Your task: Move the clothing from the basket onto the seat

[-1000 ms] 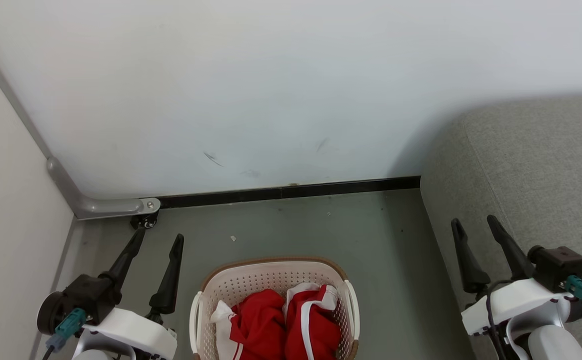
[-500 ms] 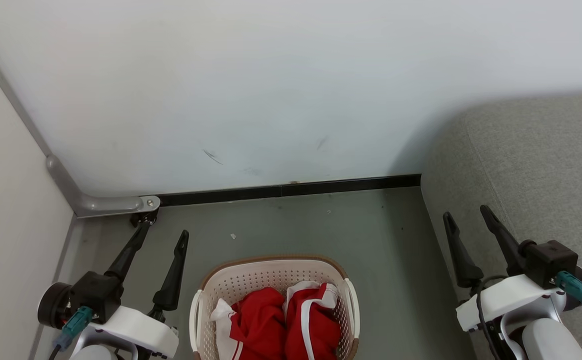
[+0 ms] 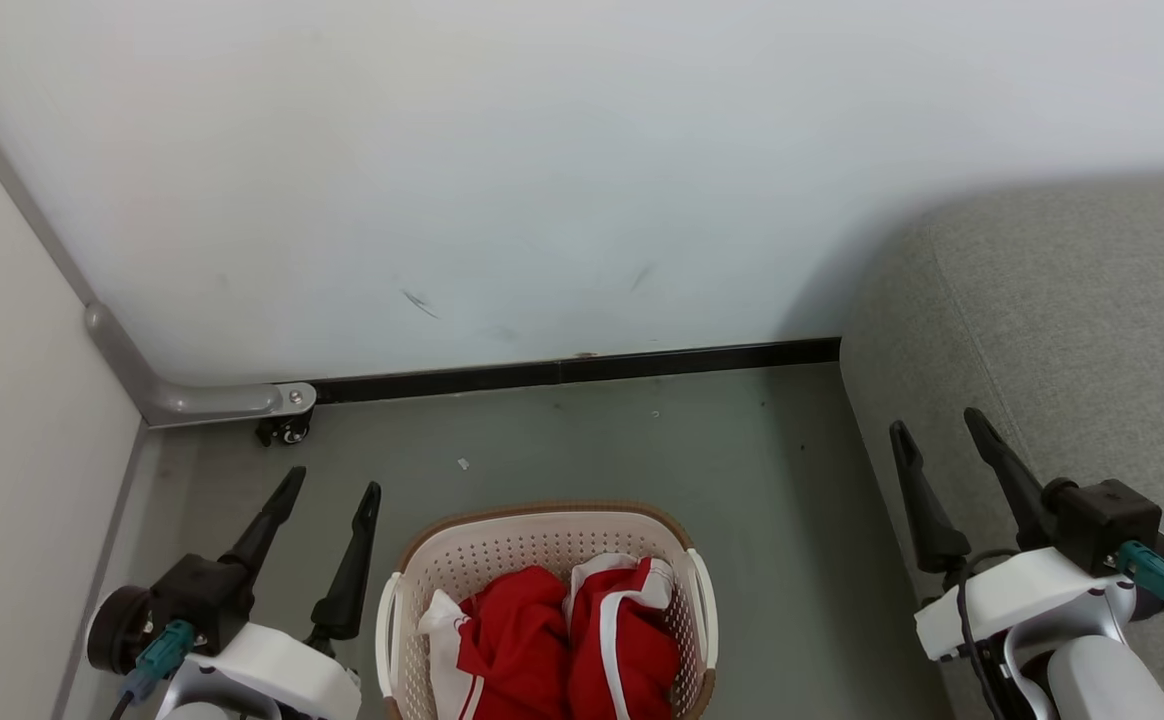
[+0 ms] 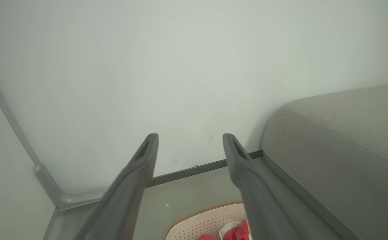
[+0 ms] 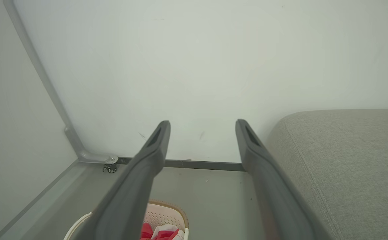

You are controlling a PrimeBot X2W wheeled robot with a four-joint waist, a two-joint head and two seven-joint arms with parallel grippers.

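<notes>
Red garments with white panels, the clothing (image 3: 567,650), are lying bunched inside the cream perforated laundry basket (image 3: 502,560) as two heaps side by side. A white fold is showing at the left heap's edge. The basket is standing on the grey-green floor (image 3: 642,440) at the lower middle of the head view, its brown rim facing up. The grey woven seat (image 3: 1072,330) is occupying the right of that view, near the basket but apart from it, with a strip of floor running between them.

The left gripper (image 3: 333,480) is hovering above the floor just left of the basket, its two dark fingers spread and holding nothing. The right gripper (image 3: 934,420) is showing against the seat's near corner, fingers likewise spread and holding nothing; whether it is touching the fabric cannot be told.

A white wall (image 3: 542,150) is rising behind, a black skirting strip (image 3: 582,372) is running along its foot, and a small caster (image 3: 287,430) is sitting under a grey metal bar (image 3: 202,402) at the left corner.
</notes>
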